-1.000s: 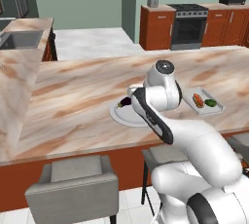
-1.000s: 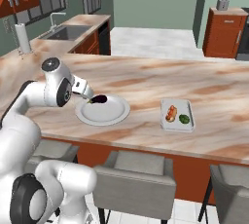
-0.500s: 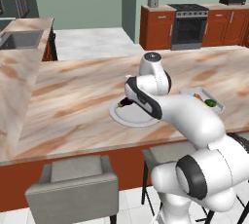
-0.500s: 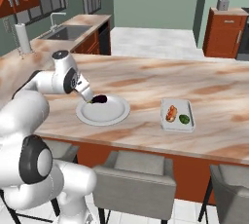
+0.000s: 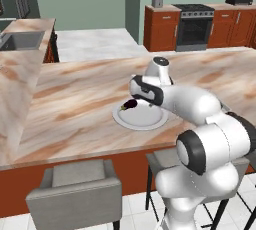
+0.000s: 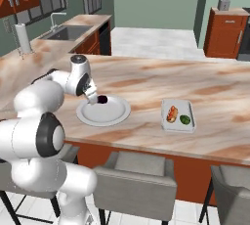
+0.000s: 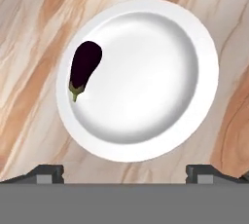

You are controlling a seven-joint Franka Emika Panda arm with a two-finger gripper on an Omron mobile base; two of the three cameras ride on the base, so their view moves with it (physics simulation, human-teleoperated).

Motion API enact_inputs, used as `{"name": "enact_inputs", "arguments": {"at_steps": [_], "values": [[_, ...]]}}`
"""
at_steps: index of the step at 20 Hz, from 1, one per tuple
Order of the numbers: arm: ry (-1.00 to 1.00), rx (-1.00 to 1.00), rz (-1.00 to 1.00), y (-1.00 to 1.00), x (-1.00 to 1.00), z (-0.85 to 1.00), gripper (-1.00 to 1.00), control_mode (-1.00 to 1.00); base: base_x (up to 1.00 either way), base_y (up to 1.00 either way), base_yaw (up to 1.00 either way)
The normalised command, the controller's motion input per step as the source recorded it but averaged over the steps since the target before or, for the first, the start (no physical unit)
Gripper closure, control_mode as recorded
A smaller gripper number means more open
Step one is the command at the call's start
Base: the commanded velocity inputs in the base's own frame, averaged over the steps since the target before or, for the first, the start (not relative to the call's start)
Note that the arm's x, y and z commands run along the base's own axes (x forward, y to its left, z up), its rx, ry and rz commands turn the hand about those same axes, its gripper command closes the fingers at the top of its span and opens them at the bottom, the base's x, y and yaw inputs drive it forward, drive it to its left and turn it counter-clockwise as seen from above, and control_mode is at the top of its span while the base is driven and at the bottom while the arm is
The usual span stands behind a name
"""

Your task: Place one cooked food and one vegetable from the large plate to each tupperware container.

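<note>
The large plate (image 7: pixel 208 72) lies on the marble counter, and a single dark purple eggplant (image 7: pixel 85 67) rests near its rim. My gripper (image 7: pixel 125 173) hovers straight above the plate, open, its two fingertips (image 7: pixel 48 171) set wide apart with nothing between them. From the right base view the gripper (image 6: pixel 92 98) hangs over the plate (image 6: pixel 105 115) beside the eggplant (image 6: pixel 103 100). One tupperware container (image 6: pixel 178 127) sits to the plate's right and holds a hot dog (image 6: pixel 171 113) and a green vegetable (image 6: pixel 185 119). In the left base view the eggplant (image 5: pixel 129 105) lies at the plate's (image 5: pixel 142 120) left edge.
Grey stools (image 6: pixel 134 172) stand along the counter's near edge. A sink (image 6: pixel 68 32) and a paper towel roll (image 6: pixel 22 38) are at the far left. Bare marble surrounds the plate and the container.
The arm has shifted slightly and kept the hand over the plate. Its jaws stayed open. The eggplant and the filled container lie where they were.
</note>
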Motion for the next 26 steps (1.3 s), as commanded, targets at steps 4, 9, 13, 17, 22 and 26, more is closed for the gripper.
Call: {"name": "enact_inputs", "arguments": {"at_steps": [4,9,13,17,22,26], "values": [[0.07,0.00,-0.08,0.00,0.73,-0.20,-1.00,-1.00,0.00,0.00,0.00],[0.08,0.00,-0.07,0.03,0.67,-0.29,-1.00,-1.00,0.00,0.00,0.00],[0.06,0.00,-0.07,0.09,0.62,-0.24,-1.00,-1.00,0.00,0.00,0.00],[0.05,0.00,-0.05,0.04,0.53,-0.22,-1.00,-1.00,0.00,0.00,0.00],[0.06,0.00,-0.05,0.02,0.51,-0.28,-1.00,-1.00,0.00,0.00,0.00],[0.03,0.00,-0.04,0.00,0.35,-0.35,-1.00,-1.00,0.00,0.00,0.00]]}}
